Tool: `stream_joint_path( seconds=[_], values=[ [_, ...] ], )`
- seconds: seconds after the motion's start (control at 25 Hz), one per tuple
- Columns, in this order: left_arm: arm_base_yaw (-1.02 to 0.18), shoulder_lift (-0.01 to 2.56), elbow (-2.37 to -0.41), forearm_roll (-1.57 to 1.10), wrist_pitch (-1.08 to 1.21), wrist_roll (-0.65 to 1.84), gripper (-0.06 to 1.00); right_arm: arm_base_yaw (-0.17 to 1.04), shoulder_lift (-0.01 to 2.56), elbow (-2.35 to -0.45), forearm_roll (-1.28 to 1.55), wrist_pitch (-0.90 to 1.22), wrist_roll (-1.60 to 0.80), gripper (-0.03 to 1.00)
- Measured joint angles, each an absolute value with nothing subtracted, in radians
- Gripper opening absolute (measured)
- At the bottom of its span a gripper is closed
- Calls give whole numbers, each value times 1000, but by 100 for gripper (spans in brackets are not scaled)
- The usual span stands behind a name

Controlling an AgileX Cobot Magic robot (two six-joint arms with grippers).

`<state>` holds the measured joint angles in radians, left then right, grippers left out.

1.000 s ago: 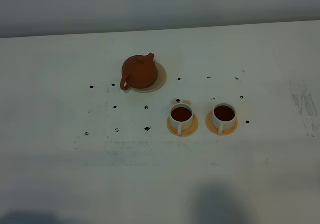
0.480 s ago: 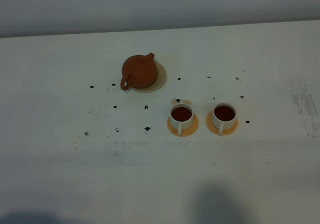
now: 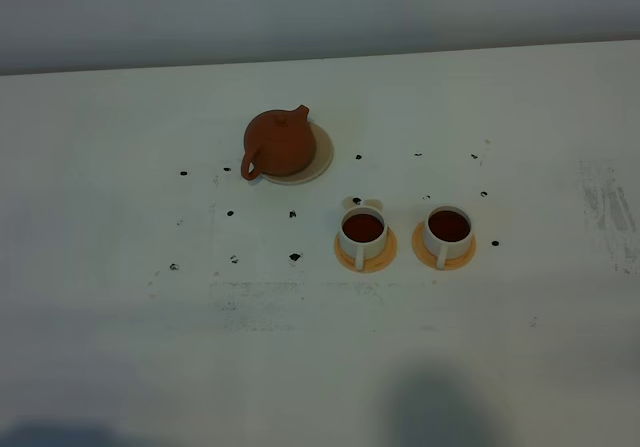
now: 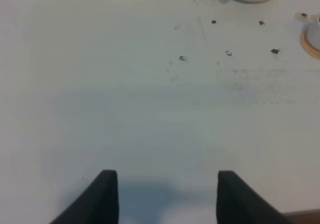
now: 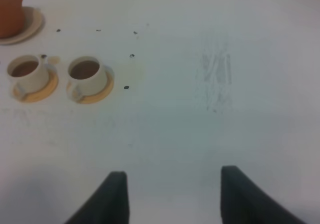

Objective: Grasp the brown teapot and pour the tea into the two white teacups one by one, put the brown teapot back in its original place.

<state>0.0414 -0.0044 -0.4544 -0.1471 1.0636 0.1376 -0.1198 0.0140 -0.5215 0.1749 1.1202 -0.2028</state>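
The teapot (image 3: 279, 143) sits upright on its cream saucer (image 3: 321, 153) in the upper middle of the overhead frame, handle toward the lower left, spout toward the upper right. Below and to its right stand the two cups: the left cup (image 3: 363, 232) and the right cup (image 3: 449, 230), each on an orange saucer, both showing dark tea inside. From how things lie, I judge the pouring done and the pot home. Dark specks dot the table (image 3: 120, 347) around the pot and cups. My left gripper (image 4: 162, 196) hangs over bare table at the bottom of its own view, fingers spread wide, holding nothing; the pot shows only as a sliver at the upper edge there. My right gripper (image 5: 172, 196) is likewise wide and empty, with the cups in the upper left of its frame. What could go wrong now is small: the pot sits off-centre on its saucer, toward the left rim, so a jolt to the table could rock it, and any needless reach could knock a full cup.
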Motion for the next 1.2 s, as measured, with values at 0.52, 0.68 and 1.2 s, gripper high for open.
stream_joint_path(
  seconds=[0.52, 0.68, 1.2],
  values=[
    [41, -4, -454, -147, 1064, 138, 43, -120, 14, -521, 175, 1120, -203, 42],
    [41, -4, -454, -147, 1064, 138, 43, -120, 14, -521, 175, 1120, -203, 42],
    [41, -4, -454, -147, 1064, 138, 43, -120, 14, -521, 175, 1120, -203, 42]
  ],
)
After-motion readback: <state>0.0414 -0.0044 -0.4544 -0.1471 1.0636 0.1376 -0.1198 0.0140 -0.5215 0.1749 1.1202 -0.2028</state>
